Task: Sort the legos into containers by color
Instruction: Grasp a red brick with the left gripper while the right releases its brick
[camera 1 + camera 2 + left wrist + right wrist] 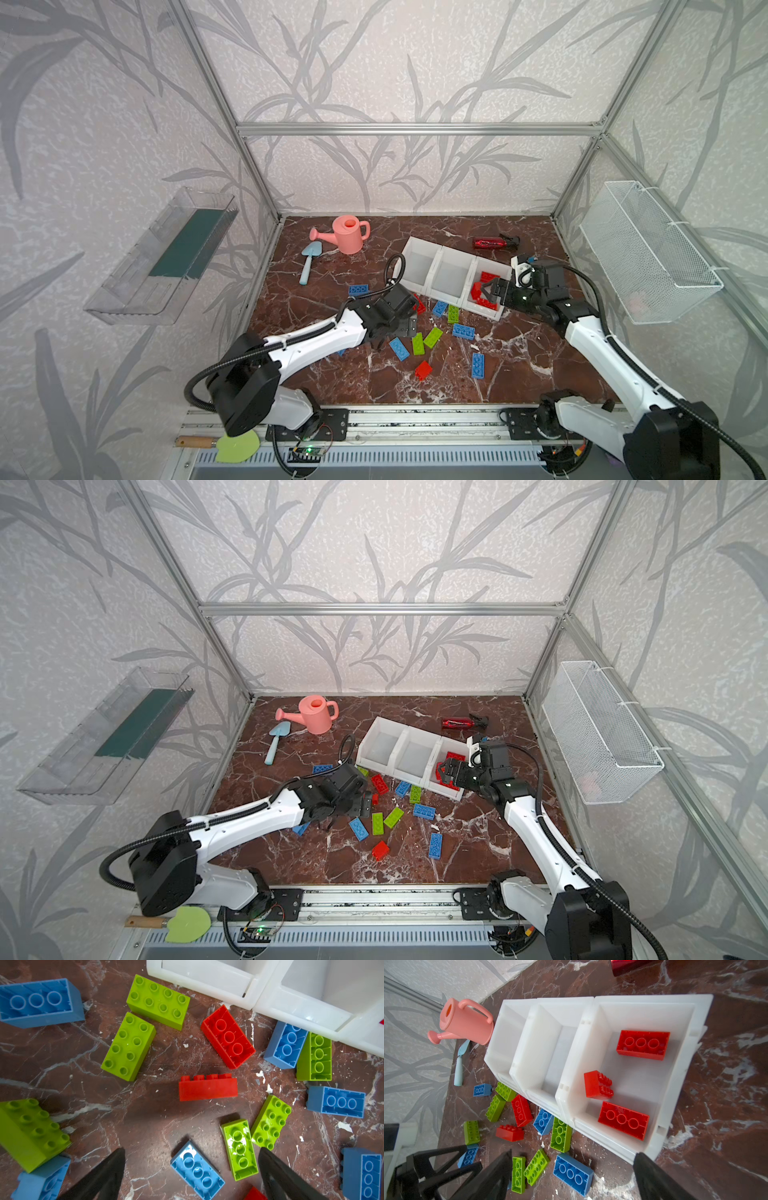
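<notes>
The three joined white plastic open-top bins point(435, 270) stand in a slanted row toward the desk's far right corner. Both top views show red only in the right-end bin. The right wrist view resolves this into three red studded plastic bricks point(642, 1045).

The right gripper point(573, 1153) hangs over that bin's near wall, jaws spread wide and gripping nothing. The left gripper point(192, 1149) is hidden under its wrist in both top views. Its own camera shows the jaws spread above the loose blue, lime green and red legos point(463, 331), pinching none. These lie mid-desk, just before the bins.

Pale leaf-patterned walls point(415, 62) enclose the dark red-brown marbled desk point(519, 374). A white wire mesh basket point(648, 249) hangs on the right wall and a clear plastic tray point(162, 257) on the left. A pink plastic watering can point(349, 235) and a pale blue trowel point(308, 262) sit near the far left corner. A dark red spray bottle point(492, 242) lies behind the bins.
</notes>
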Controlling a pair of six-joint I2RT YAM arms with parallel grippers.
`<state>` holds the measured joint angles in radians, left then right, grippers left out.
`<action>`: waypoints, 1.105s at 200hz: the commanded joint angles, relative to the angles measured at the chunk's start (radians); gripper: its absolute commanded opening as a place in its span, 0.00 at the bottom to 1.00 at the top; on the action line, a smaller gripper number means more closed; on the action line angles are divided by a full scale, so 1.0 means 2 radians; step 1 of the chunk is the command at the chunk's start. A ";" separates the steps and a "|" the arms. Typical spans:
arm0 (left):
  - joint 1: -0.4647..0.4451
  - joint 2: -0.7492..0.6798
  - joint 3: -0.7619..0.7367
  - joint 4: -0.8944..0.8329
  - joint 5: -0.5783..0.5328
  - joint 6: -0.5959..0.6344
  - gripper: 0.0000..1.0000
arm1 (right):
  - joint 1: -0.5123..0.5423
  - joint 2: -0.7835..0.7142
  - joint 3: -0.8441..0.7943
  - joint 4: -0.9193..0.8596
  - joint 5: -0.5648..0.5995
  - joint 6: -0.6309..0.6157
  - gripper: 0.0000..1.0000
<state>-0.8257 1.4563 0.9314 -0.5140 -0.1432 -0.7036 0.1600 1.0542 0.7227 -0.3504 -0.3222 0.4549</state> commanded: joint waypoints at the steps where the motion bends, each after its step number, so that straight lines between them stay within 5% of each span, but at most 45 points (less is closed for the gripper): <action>1: 0.007 0.040 0.028 -0.001 0.007 0.000 0.99 | 0.001 -0.033 -0.018 -0.009 0.020 -0.018 0.93; 113: 0.024 0.182 0.105 0.005 0.036 0.014 0.96 | 0.001 -0.036 -0.051 -0.001 0.020 -0.032 0.92; 221: 0.026 0.187 0.113 -0.001 0.024 0.018 0.52 | 0.001 -0.019 -0.053 0.010 0.011 -0.028 0.90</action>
<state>-0.7769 1.8511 1.1473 -0.4896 -0.0841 -0.6693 0.1600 1.0214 0.6308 -0.3428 -0.2893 0.4061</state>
